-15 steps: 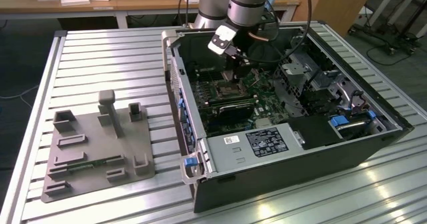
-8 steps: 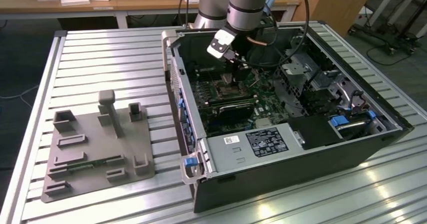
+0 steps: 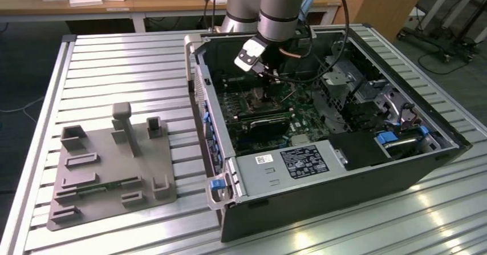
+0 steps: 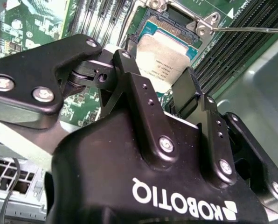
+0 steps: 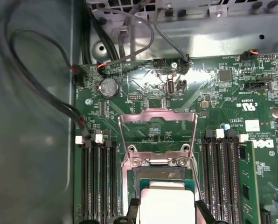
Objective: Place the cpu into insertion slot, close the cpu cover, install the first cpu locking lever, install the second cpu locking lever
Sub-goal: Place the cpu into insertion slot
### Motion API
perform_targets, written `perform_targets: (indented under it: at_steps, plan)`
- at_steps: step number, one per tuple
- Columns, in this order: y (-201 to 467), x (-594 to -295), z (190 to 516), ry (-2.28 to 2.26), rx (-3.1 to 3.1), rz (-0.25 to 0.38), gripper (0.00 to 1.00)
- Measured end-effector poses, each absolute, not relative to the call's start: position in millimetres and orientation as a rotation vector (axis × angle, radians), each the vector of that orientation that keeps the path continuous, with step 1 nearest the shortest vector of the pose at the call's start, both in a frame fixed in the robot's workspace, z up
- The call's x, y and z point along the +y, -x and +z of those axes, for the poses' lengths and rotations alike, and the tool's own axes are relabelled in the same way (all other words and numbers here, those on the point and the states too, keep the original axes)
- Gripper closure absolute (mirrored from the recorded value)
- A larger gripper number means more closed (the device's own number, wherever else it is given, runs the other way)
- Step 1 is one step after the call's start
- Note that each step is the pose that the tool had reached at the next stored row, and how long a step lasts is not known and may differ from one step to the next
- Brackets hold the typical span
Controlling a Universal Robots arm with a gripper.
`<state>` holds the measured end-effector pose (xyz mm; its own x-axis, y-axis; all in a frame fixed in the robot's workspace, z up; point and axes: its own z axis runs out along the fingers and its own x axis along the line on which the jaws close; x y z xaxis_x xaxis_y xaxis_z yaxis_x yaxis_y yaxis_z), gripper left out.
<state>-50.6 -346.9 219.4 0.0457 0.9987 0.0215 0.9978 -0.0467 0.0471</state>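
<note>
Step in hand, as you'd judge it: seating the chip (image 4: 164,56) in the socket (image 5: 162,173).

- Gripper (image 4: 157,74): about half open, fingers (image 4: 141,93) pressed on two opposite edges of the chip. It looks like a light edge grip.
- Chip: flat, metal top up, lying over the socket with a strip of the dark socket bed bare beyond its far edge. You cannot tell from either wrist view whether it is fully down or just above the bed.
- Cover (image 5: 157,115): swung up and back on its hinge, clear of the chip.

To do it well: hold the chip level and square to the socket rim. Line its edges with the frame on all sides and use no downward force, since a tilted corner could bend contacts.

Pose: in the exterior view the arm (image 3: 278,9) drops from above into the open computer case (image 3: 343,175), with the wrist angled and the gripper pointing down at the green board (image 5: 213,93) between the memory slots (image 5: 97,182).
</note>
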Motion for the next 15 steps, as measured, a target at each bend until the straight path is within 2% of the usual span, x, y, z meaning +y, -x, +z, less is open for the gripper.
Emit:
perform_targets:
  at_steps: [15]
  plan:
    - [47.9,-347.0,197.9,-2.217,2.202,0.073,0.46]
